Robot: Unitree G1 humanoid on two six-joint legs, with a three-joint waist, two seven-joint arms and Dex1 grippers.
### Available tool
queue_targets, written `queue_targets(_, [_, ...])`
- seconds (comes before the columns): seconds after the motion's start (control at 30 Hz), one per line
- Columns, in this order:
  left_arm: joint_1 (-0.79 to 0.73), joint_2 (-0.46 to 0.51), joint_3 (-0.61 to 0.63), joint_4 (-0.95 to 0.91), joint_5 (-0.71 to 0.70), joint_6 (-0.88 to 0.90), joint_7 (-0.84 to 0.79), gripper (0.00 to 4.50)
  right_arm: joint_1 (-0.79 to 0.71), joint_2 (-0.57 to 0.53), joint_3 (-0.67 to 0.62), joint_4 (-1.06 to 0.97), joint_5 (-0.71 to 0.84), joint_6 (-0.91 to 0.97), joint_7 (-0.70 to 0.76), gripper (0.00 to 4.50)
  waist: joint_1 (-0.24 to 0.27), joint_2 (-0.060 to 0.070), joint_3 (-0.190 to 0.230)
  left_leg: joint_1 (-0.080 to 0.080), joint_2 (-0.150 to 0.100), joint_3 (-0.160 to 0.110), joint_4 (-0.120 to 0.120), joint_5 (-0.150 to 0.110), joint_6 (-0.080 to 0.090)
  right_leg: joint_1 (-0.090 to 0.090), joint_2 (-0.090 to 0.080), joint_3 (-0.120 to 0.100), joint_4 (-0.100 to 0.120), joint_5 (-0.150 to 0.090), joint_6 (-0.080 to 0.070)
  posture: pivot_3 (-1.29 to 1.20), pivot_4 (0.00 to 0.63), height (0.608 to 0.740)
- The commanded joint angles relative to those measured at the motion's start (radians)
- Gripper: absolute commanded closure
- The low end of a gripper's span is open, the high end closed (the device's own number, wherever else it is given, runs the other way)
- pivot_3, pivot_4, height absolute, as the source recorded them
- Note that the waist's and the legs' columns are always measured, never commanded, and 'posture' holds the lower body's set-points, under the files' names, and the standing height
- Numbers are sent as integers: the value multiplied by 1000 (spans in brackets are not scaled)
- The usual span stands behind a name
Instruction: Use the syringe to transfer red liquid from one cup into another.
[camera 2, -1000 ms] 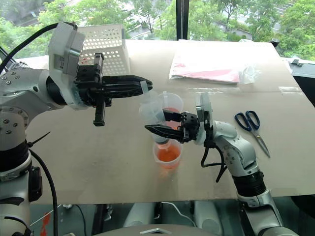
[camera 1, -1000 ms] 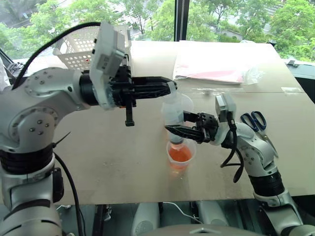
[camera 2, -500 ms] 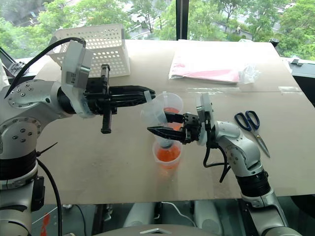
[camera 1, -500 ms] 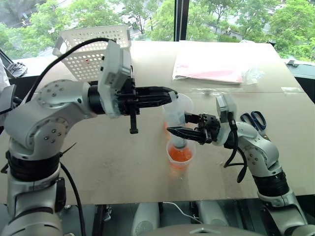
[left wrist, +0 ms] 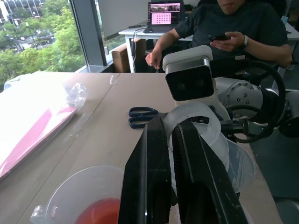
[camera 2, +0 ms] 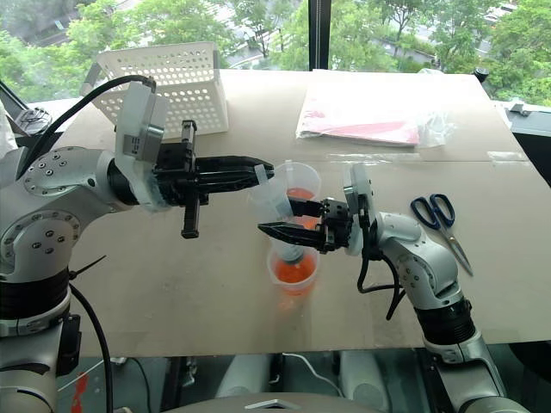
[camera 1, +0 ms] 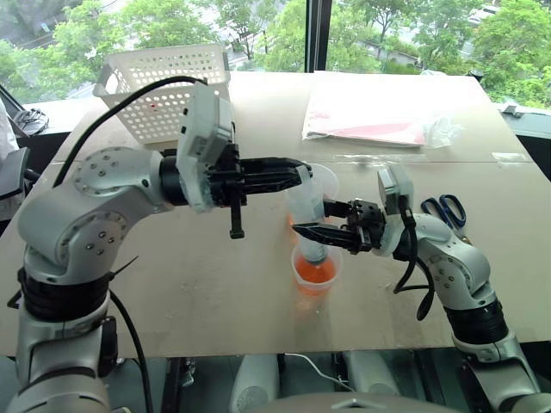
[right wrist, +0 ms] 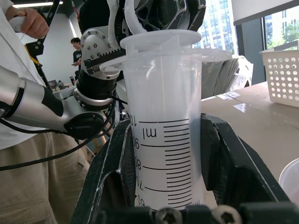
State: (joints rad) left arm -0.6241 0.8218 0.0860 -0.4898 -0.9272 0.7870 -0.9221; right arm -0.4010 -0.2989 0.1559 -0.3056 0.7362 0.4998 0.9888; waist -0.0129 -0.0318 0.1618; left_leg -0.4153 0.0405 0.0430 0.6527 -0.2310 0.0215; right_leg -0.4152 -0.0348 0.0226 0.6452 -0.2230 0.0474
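**Syringe held upright over the small cup, both tools on it**

The syringe [right wrist: 163,121] stood upright at the centre of the head views, its lower end down inside the shorter clear cup [camera 1: 316,274]. On its barrel the printed scale could be read in the right wrist view: "ml" above a ladder of black lines, with parts of the figures 90, 80, 70 and 60 beside them. No brand name could be made out.

The right tool [camera 1: 312,218] reached in from the right of the frame, its two black fingers [right wrist: 114,172] pinching the barrel from both sides. The left tool [camera 1: 297,171] came in level from the left, its fingers [left wrist: 147,177] pressed together on the white plunger top at the syringe's upper end.

The shorter cup held orange-red liquid [camera 1: 314,273] in its lower part. Just behind it, toward the upper middle of the frame, stood the taller spouted cup [camera 2: 300,182], also with red liquid at its bottom; any marks on it were too faint to read.

Farther out on the tan worktop [camera 1: 207,284], blue-handled scissors [camera 1: 443,209] lay at the right. A white perforated basket [camera 1: 164,82] sat at the upper left. A clear plastic bag with something red in it [camera 1: 379,116] lay at the upper right.
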Motion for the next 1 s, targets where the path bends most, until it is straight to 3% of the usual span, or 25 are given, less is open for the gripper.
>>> queue_targets(0.03, [16, -15, -74, -55, -14, 28, -27, 4500, -49, 16, -62, -97, 60, -29, -20, 3066, 0, 0, 0, 0, 0, 0, 0, 0, 0, 0, 0, 0, 0, 0, 0, 0, 150, 740])
queue_targets(0.27, [-16, -42, 34, -5, -179, 119, 25, 4500, -59, 9, -72, -103, 64, -24, -36, 3067, -3, 0, 0, 0, 0, -1, 0, 0, 0, 0, 0, 0, 0, 0, 0, 0, 150, 740])
queue_targets(0.3, [-18, -43, 49, 0, -205, 131, 34, 3782, -60, 7, -74, -105, 66, -22, -40, 3067, -4, 0, 0, 0, 0, -1, 0, 0, 0, 0, 0, 0, 0, 0, 0, 0, 150, 740])
queue_targets(0.37, [-24, -42, 76, 3, -236, 139, 53, 3056, -64, 6, -84, -117, 82, -4, -65, 3075, -2, 0, 0, 0, 0, -1, 0, 0, 0, 0, 0, 0, 0, 0, 0, 0, 150, 740])
queue_targets(0.5, [-48, -50, 169, 56, -349, 170, 176, 1152, -117, -26, -128, -161, 139, 88, -174, 3078, 0, 0, 0, 0, 0, -3, 1, 0, 0, 0, 0, -1, 0, 0, 0, 0, 150, 740])
queue_targets(0.63, [-92, -37, 263, 147, -534, 191, 337, 1076, -197, -87, -225, -174, 237, 214, -338, 3078, 0, 0, 0, 0, 0, -7, 1, 0, 0, 1, 0, 0, 0, 0, 0, 0, 150, 740])
queue_targets(0.77, [-128, -53, 305, 197, -602, 159, 477, 1076, -273, -169, -340, -136, 352, 360, -542, 3078, 2, 0, 0, 0, 0, -8, 1, 0, 0, 1, -1, -2, 0, 0, 0, 0, 150, 740])
queue_targets(0.9, [-71, -53, 317, 146, -592, 143, 509, 1076, -274, -365, -426, -119, 437, 531, -618, 3078, 3, 0, 0, -1, -1, -6, 0, 0, 0, 2, -2, -1, -2, 0, 0, 0, 150, 740])
queue_targets(1.0, [8, -44, 321, 68, -565, 129, 506, 1076, -253, -542, -401, -48, 540, 802, -693, 3078, 2, 0, 0, -1, -1, -2, 0, 0, 0, 2, -2, -1, -3, 0, 0, 0, 150, 740])
